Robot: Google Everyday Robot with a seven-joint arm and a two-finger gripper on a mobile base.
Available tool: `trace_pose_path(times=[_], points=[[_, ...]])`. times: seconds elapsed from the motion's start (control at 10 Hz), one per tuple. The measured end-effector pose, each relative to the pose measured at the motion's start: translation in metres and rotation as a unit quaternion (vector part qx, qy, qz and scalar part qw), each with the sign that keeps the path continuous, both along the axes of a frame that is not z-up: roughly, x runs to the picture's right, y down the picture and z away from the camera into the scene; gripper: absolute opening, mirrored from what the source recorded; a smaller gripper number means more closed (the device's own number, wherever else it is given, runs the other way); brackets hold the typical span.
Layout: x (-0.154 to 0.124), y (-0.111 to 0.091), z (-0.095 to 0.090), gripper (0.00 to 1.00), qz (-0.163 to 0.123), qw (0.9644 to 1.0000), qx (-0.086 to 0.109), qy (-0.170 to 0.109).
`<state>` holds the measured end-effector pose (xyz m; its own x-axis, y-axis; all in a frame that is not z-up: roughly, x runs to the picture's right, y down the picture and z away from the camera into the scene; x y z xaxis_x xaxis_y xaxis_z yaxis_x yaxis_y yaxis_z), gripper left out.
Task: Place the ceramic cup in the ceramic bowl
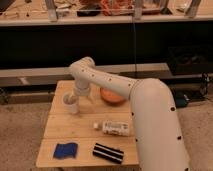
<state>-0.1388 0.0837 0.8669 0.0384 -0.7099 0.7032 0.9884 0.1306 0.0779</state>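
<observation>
The ceramic cup (70, 103), small and white, stands upright on the left part of the wooden table (75, 131). The ceramic bowl (113, 96), orange and shallow, sits at the back of the table to the cup's right, partly hidden by my arm. My gripper (79, 96) hangs down from the white wrist and is right at the cup's right side, touching or nearly touching its rim. The cup and the bowl are apart.
A white bottle with a label (115, 128) lies on its side mid-table. A blue sponge (66, 150) and a black striped object (108, 153) lie near the front edge. A dark shelf unit (105, 35) stands behind the table.
</observation>
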Motion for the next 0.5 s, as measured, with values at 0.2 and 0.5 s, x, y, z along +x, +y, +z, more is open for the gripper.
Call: trace_pose_path(times=[0.2,0.5], points=[[-0.0014,0.0015,0.0004,0.66,-0.008,1.0,-0.001,-0.004],[-0.0003,0.0023,0.0012,0.42,-0.013,0.9999,-0.003,-0.006]])
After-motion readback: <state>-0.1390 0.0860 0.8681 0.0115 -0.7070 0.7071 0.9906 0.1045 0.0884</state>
